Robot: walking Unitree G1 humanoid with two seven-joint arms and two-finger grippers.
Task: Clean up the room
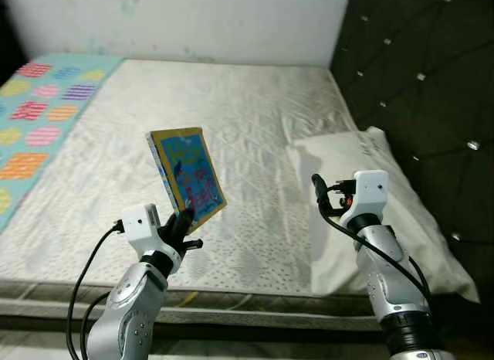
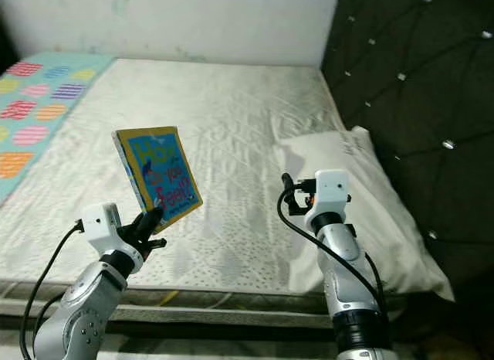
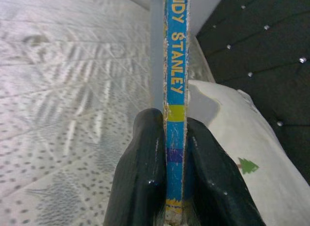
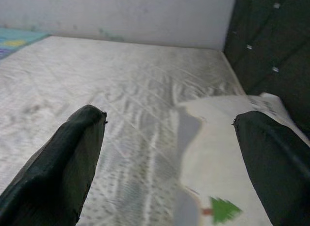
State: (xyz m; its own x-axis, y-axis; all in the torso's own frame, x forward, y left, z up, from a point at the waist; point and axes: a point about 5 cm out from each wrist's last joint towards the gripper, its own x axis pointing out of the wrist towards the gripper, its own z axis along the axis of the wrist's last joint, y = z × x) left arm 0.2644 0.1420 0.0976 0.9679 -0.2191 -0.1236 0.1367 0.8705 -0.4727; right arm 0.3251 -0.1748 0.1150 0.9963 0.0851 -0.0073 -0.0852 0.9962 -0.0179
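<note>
A thin book (image 1: 185, 173) with a blue cover and yellow border is held up, tilted, over the front part of the bed (image 1: 231, 105). My left gripper (image 1: 184, 221) is shut on its lower edge. In the left wrist view the two black fingers (image 3: 140, 168) clamp the blue spine (image 3: 175, 66) from both sides. My right gripper (image 4: 167, 118) is open with nothing between its fingers, raised over the bed's front right beside the white pillow (image 1: 401, 213).
The pale patterned mattress runs back to a white wall (image 1: 193, 20). A colourful spotted blanket (image 1: 38, 113) covers the bed's left side. A dark tufted headboard (image 1: 417, 66) rises on the right behind the pillow. The bed's front edge (image 1: 255, 302) lies just before my arms.
</note>
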